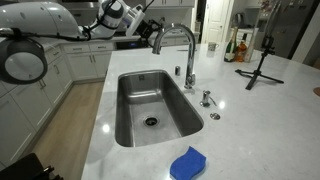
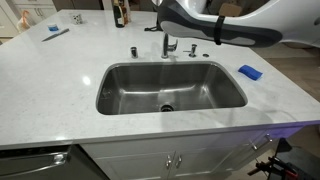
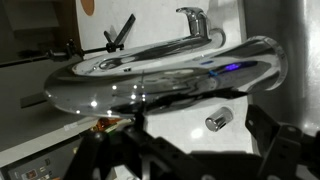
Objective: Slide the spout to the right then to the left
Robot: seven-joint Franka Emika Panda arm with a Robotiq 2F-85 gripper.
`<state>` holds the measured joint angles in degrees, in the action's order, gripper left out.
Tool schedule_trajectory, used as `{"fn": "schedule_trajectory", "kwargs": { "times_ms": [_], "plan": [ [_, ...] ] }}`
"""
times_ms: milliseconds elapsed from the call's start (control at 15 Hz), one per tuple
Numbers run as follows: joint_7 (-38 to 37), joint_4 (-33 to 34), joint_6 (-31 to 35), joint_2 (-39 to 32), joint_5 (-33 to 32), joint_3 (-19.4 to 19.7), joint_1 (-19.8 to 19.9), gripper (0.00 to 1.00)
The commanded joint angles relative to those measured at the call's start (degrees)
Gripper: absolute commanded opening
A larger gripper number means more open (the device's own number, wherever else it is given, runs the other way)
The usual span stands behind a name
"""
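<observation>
A pale worktop (image 1: 262, 125) carries a steel sink (image 1: 127, 108), seen in both exterior views. Behind the sink, by the spout's foot, sit two small chrome fittings (image 1: 207, 97), with a short chrome handle (image 3: 195, 20) close to them. Past the sink's near end lies a blue sponge (image 1: 187, 163). In an exterior view, the same sponge (image 2: 250, 72) lies just off the sink's corner. Well away from the sink, a black tripod (image 1: 260, 65) stands on the worktop, with bottles (image 1: 236, 45) behind it. A dark grey pen-like thing (image 2: 55, 32) lies far off beyond the sink's other end. In that view the arm's white and dark casing (image 2: 215, 25) hangs over the back of the sink and hides most of the tap.

In the bottom of the sink I see only its drain (image 1: 151, 119).

The spout (image 1: 191, 50) rises from the back rim of the sink and arches over the basin. The hand (image 1: 150, 35) is at the down-turned end of that arch. In the wrist view the spout (image 3: 170, 75) lies as a bright tube right across the picture. The hand (image 3: 190, 155) is just below it, its dark fingers (image 3: 115, 150) spread apart and holding nothing. I cannot tell whether a finger touches the tube.
</observation>
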<state>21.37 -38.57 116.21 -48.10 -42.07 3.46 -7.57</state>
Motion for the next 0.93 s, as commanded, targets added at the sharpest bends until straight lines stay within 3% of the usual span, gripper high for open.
{"fn": "schedule_trajectory", "kwargs": {
  "times_ms": [0, 867],
  "plan": [
    [2.1, 0.4, 0.2, 0.9, -1.1, 1.0, 1.0, 1.0],
    [1.6, -2.2, -0.6, 4.4, 2.2, -0.7, 4.5, 1.0]
  ]
}}
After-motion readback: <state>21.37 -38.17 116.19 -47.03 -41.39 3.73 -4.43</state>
